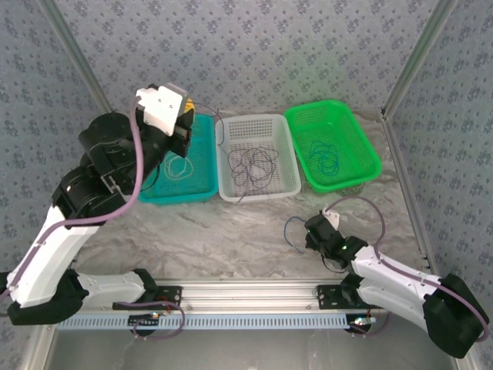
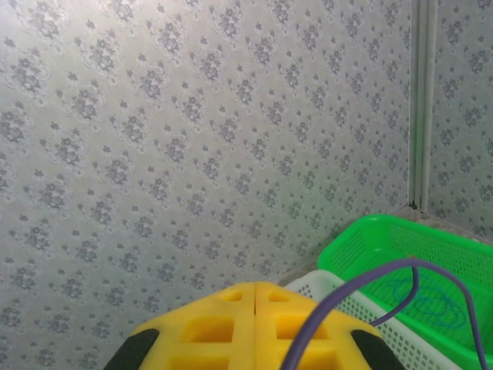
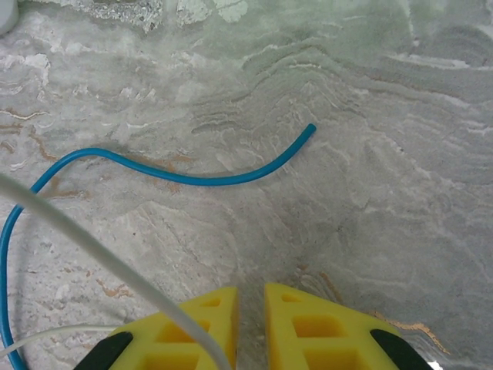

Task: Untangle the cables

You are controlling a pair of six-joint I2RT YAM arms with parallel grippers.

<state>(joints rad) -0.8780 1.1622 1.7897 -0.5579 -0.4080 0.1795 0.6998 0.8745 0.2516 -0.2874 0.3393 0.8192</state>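
1. Left arm. The left gripper (image 1: pixel 188 108) is raised above the far edge of the teal basket (image 1: pixel 177 198). In the left wrist view the left gripper (image 2: pixel 255 308) points at the patterned back wall, and its 2 yellow fingers (image 2: pixel 208 327) are pressed together along 1 seam. A purple cable (image 2: pixel 362 280) rises across the right finger and arcs in the air towards the green basket (image 2: pixel 400 247). From above, this purple cable (image 1: pixel 219 123) runs from the gripper down into the white basket (image 1: pixel 258 193). We read the gripper as clamped on it, but the pinch point is hidden.

2. Right arm. The right gripper (image 1: pixel 310 233) sits low over the marble table (image 1: pixel 231 239), near the front rail. In the right wrist view the right gripper (image 3: pixel 248 308) has its fingers slightly apart, and we see bare table (image 3: pixel 385 154) in the narrow gap. A white cable (image 3: pixel 100 247) crosses diagonally in front of the left finger. We cannot tell whether it touches.

3. Cables.
- A blue cable (image 3: pixel 192 179) lies curved on the table ahead of the right gripper. From above it is a loop (image 1: pixel 291 231) just beside that gripper.
- Dark cables (image 1: pixel 254 163) lie tangled in the white basket.
- A white loop (image 1: pixel 181 166) lies in the teal basket.
- Blue coils (image 1: pixel 327 154) lie in the green basket (image 1: pixel 308 123).
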